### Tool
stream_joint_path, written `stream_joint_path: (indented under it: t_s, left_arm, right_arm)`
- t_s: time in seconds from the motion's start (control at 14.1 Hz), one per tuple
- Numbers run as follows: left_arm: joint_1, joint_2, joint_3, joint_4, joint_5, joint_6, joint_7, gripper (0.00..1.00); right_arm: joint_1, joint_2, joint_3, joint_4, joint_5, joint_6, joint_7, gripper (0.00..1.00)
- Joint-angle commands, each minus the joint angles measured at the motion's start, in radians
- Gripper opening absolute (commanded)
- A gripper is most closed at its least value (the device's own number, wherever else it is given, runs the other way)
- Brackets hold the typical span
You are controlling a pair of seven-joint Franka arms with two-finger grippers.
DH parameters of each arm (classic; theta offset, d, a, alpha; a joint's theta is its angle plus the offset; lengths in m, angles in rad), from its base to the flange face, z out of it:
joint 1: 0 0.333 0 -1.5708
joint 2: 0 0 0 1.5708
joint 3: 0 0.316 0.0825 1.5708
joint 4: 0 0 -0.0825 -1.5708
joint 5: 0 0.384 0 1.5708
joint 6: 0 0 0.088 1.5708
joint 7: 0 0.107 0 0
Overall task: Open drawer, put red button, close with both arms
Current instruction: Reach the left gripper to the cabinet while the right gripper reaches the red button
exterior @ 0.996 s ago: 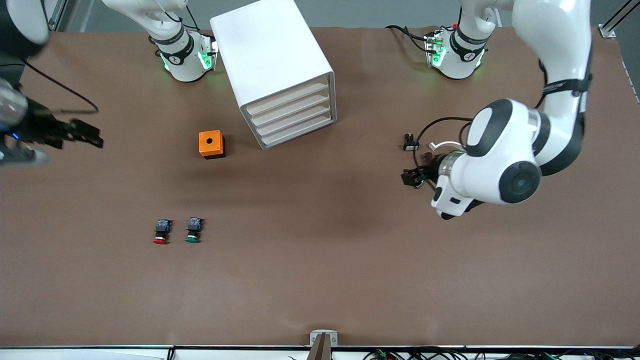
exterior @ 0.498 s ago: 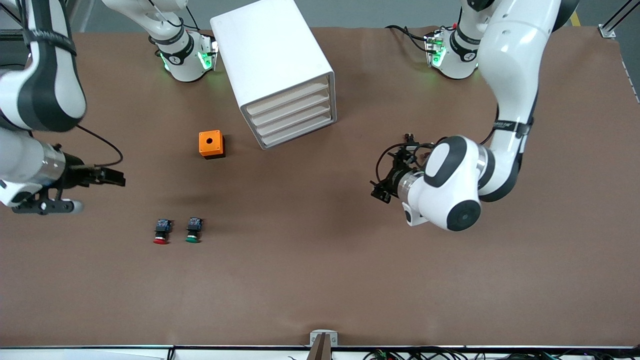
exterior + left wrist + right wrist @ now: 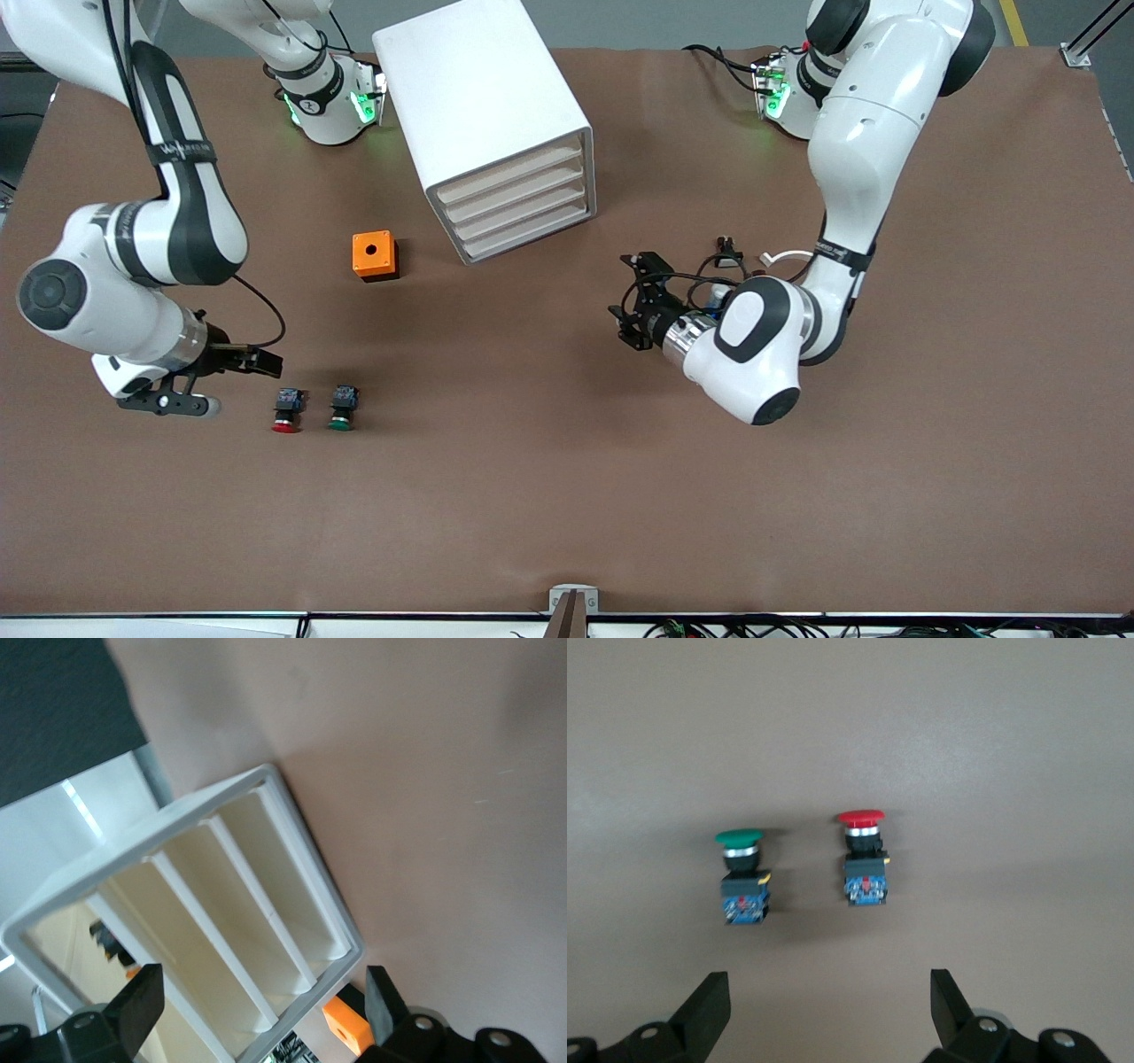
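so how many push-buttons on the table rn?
2. The red button lies close to the right pincer; the green button sits beside it, toward the left arm's end. None hidden that I can see.

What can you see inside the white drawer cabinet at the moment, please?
From the front view the white drawer cabinet shows four stacked drawer fronts, all pushed in. The left wrist view shows pale dividers and a small dark item with a bit of orange by it, and its solid casing hides the rest.

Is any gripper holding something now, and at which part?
Nothing is held: the left gripper and the right gripper are both open and empty.
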Motion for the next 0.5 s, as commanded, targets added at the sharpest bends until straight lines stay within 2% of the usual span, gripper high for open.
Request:
stream_joint_path:
  t_s: [0.0, 0.43]
  left_arm:
    - [-0.013, 0.050, -0.020, 0.030, -0.086, -0.020, -0.129, 1.00]
    - [-0.047, 0.124, -0.072, 0.028, -0.174, -0.021, -0.329, 0.99]
  right_arm:
    - [-0.029, 0.078, -0.001, 0.007, -0.009, 0.090, 0.017, 1.00]
    - [-0.034, 0.211, -0.001, 0.009, -0.009, 0.251, 0.017, 1.00]
